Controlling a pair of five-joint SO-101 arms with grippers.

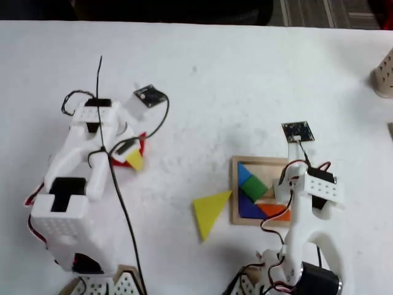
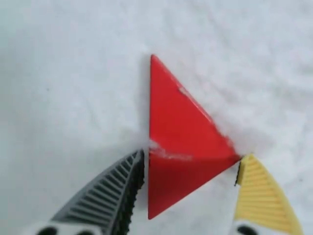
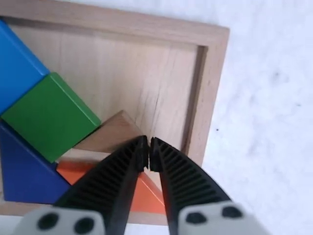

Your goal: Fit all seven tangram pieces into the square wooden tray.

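- Left arm comes up from the 6 o'clock edge of the table and bends over, with the left hand pointing straight down at the red triangle.
- That triangle is flat and glossy, a bit scuffed, lying on the table well off at 10 o'clock from the tray.
- Left hand is spread. The ribbed grey finger is just beside one edge and the yellow finger is right at a corner. Can't tell if it's actually squeezing.
- Right arm also rises from 6 o'clock, and the right hand is down over the tray's 4 o'clock corner.
- Tray is pale wood, square, with a raised rim. Inside are a blue piece, green square, dark blue piece, orange piece and a bare wood triangle.
- Right hand's black ribbed fingers are pressed together, holding nothing, tips at the wood triangle's point.
- Yellow triangle sits on the table at 8 o'clock, with one corner just beside the tray.
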